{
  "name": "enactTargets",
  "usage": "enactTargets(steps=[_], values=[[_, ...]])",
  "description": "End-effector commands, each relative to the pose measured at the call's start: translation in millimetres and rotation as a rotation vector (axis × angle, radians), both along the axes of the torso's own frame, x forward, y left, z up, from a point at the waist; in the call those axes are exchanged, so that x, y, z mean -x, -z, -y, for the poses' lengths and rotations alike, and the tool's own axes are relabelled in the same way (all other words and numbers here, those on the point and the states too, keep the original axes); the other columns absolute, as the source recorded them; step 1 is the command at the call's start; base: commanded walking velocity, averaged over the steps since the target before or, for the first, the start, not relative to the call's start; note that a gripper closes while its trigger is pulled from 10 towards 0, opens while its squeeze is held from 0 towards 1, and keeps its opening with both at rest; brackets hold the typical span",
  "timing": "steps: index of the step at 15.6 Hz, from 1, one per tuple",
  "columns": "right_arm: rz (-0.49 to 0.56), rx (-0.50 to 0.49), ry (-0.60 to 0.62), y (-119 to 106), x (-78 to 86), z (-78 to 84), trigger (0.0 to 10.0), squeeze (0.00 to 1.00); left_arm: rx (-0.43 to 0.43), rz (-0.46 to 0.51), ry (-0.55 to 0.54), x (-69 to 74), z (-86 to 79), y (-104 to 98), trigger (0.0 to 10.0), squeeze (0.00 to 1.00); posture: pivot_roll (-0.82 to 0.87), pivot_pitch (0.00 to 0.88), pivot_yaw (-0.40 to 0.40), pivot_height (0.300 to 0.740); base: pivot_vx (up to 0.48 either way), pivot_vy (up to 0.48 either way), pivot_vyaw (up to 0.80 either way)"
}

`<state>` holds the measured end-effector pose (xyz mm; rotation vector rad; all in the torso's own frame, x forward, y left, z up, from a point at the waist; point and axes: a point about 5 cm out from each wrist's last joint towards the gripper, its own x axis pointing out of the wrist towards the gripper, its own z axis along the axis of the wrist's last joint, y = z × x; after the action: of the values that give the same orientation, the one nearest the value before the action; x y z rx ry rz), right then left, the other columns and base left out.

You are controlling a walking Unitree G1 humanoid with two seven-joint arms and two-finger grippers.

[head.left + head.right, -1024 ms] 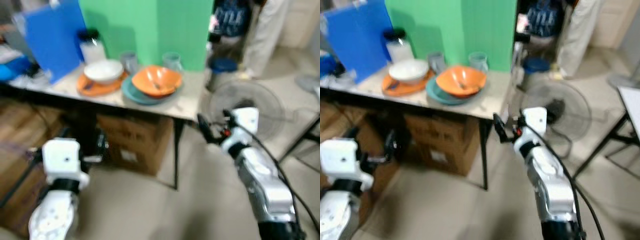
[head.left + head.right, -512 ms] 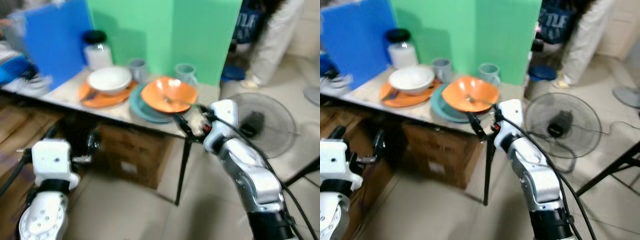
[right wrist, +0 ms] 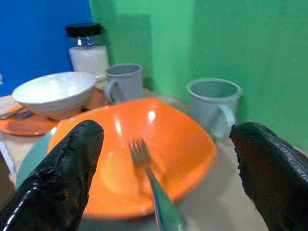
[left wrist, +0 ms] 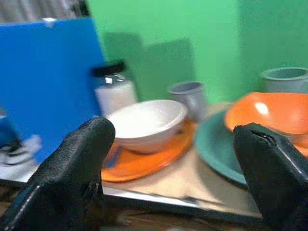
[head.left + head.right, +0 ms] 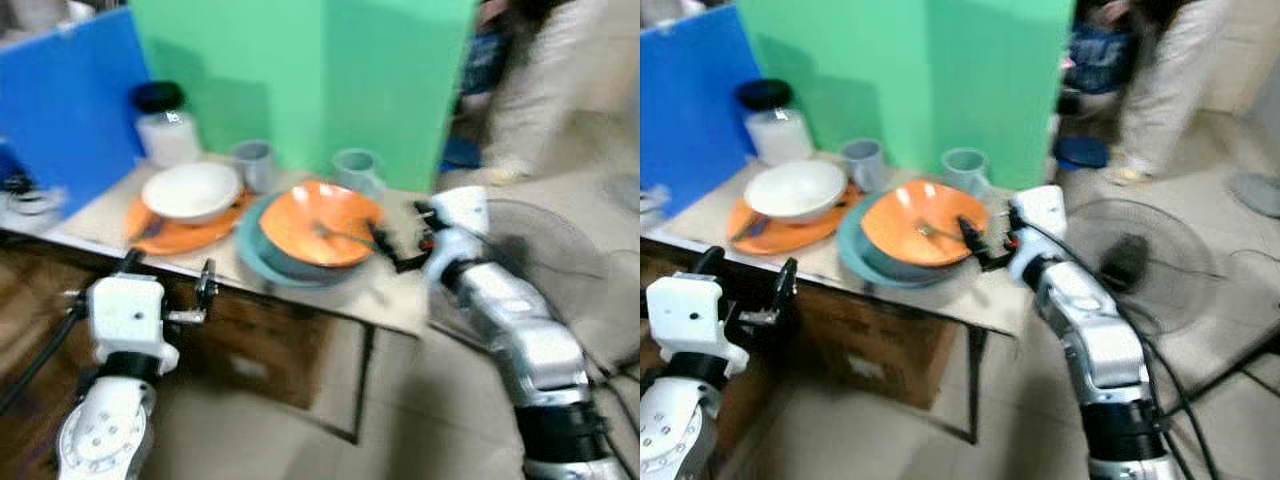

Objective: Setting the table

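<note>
- Your orange bowl (image 5: pixel 923 223) sits mid-frame on a teal plate (image 5: pixel 855 255), with a fork (image 3: pixel 153 185) lying inside it.
- A white bowl (image 5: pixel 795 190) rests on an orange plate (image 5: pixel 780 233) to the left; two grey mugs (image 5: pixel 965 170) stand behind.
- Your right gripper (image 5: pixel 980 243) reaches over the orange bowl's right rim, fingers spread wide, holding nothing.
- Your left gripper (image 5: pixel 748 290) hovers at the table's (image 5: pixel 970 300) front edge, lower left, also wide apart.

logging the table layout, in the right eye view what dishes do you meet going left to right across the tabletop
Jar with black lid → white bowl on the orange plate → grey mug → orange bowl holding a fork, on the teal plate → pale green mug → right gripper.
</note>
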<state>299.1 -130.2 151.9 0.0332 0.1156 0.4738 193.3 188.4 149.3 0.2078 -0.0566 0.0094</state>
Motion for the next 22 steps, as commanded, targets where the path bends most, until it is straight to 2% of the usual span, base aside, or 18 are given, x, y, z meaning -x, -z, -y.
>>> enactTargets(steps=[1, 7, 10, 13, 16, 18, 21, 22], values=[[0.004, 0.011, -0.037, -3.9, -1.9, -12.2, 10.0, 0.00, -0.024, 0.000, -0.002, 0.8, -3.7, -1.4, 10.0, 0.00, -0.04, 0.000, 0.026, 0.740, 0.349, 0.000, 0.00], [0.009, 0.089, -0.079, -21.6, -15.3, -16.6, 10.0, 0.00, -0.046, -0.003, 0.056, -3.8, 1.4, -3.1, 10.0, 0.00, -0.04, 0.000, 0.032, 0.740, 0.348, 0.000, 0.00], [-0.032, 0.172, -0.149, -31.3, -23.2, -28.1, 10.0, 0.00, -0.080, -0.019, 0.128, -9.4, 6.2, -6.0, 10.0, 0.00, -0.04, 0.000, 0.032, 0.740, 0.105, 0.000, 0.00], [-0.095, 0.289, -0.210, -41.2, -35.5, -38.7, 10.0, 0.00, -0.104, -0.034, 0.229, -19.2, 12.2, -13.8, 10.0, 0.00, -0.04, 0.000, 0.030, 0.740, 0.000, 0.000, 0.00], [-0.178, 0.445, -0.275, -43.9, -43.4, -47.1, 10.0, 0.00, -0.083, -0.090, 0.372, -24.0, 18.7, -17.8, 10.0, 0.00, -0.04, 0.000, 0.027, 0.740, 0.000, 0.000, 0.00], [-0.221, 0.512, -0.298, -43.2, -46.8, -52.2, 10.0, 0.00, -0.047, -0.137, 0.482, -23.8, 25.0, -20.7, 10.0, 0.00, -0.04, 0.000, 0.027, 0.740, 0.000, 0.000, 0.00], [-0.282, 0.597, -0.302, -39.7, -50.9, -56.1, 10.0, 0.00, -0.067, -0.193, 0.604, -19.6, 33.9, -21.9, 10.0, 0.00, -0.04, 0.000, 0.020, 0.740, 0.000, 0.000, 0.00], [-0.336, 0.655, -0.311, -34.2, -51.1, -56.2, 10.0, 0.00, -0.075, -0.216, 0.635, -17.2, 36.3, -21.1, 10.0, 0.00, -0.05, 0.000, 0.019, 0.740, 0.000, 0.000, 0.00]])
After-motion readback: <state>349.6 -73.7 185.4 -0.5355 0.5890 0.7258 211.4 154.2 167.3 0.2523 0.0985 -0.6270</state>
